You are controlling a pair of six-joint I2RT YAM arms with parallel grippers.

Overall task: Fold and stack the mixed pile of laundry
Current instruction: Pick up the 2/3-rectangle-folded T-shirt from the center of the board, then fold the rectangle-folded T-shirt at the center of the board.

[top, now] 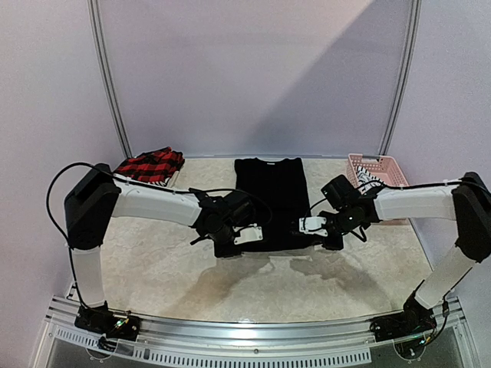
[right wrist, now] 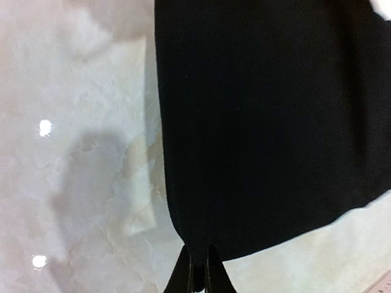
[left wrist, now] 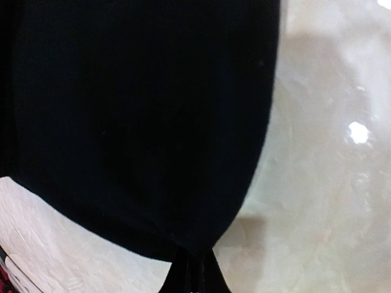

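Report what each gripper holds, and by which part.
Both hold the T-shirt. The left gripper pinches the left corner of its near hem, and the right gripper pinches the right corner.

Plain black T-shirt dead centre, red-and-black plaid piece at 10 o'clock, pink basket at 2 o'clock with black-and-white striped tank top, counter is cream, marbled-looking.

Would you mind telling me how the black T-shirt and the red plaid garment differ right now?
The black T-shirt is plain; the plaid garment is red-and-black checked. The T-shirt lies spread out mid-table; the plaid garment sits bunched at the far left. The left gripper and right gripper pinch the T-shirt's near hem; nothing touches the plaid garment. Both are cloth on the table.
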